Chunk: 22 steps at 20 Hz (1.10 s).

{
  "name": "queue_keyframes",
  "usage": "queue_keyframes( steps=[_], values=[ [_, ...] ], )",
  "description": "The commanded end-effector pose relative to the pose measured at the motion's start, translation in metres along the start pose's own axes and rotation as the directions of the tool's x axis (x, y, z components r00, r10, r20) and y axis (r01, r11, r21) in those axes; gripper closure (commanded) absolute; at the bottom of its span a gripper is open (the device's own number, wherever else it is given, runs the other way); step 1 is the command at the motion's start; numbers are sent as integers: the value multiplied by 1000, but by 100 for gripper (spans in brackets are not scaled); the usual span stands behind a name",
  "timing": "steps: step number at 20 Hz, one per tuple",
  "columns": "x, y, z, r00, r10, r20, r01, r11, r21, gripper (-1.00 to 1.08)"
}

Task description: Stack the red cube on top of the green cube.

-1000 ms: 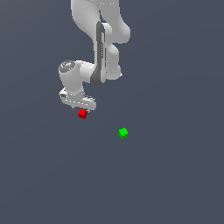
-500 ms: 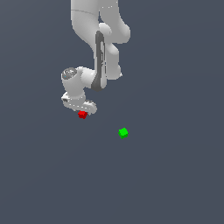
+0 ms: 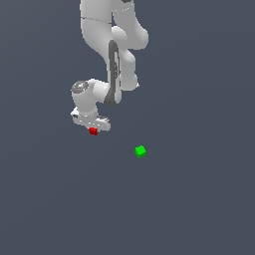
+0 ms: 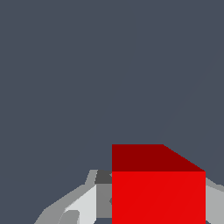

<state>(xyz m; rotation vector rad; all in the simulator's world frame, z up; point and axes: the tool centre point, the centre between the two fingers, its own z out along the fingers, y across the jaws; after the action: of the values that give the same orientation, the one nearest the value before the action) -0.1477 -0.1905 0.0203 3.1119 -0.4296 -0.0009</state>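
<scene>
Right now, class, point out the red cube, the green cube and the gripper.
red cube [image 4: 158, 197], wrist view, on its bright front face.
green cube [image 3: 140, 151], exterior view, on the middle of the cube.
gripper [image 3: 92, 128], exterior view, midway between the fingers, just above the red cube.

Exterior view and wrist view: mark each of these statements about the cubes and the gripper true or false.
1. The red cube sits between the fingers of the gripper. True.
2. The red cube already rests on the green cube. False: the two are apart, the green cube standing alone toward the exterior view's right.
3. The green cube shows in the wrist view. False: only the red cube and parts of the gripper show there.
4. Nothing lies on top of the green cube. True.
</scene>
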Motion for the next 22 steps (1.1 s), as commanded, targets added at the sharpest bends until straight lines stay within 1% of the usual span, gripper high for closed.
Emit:
queue_keyframes(
  steps=[1,12,17,22],
  values=[
    [0,0,1,1000,0,0,0,1000,0,108],
    [0,0,-6,1000,0,0,0,1000,1,108],
    [-1,0,-25,1000,0,0,0,1000,1,108],
    [-1,0,-56,1000,0,0,0,1000,1,108]
  ],
)
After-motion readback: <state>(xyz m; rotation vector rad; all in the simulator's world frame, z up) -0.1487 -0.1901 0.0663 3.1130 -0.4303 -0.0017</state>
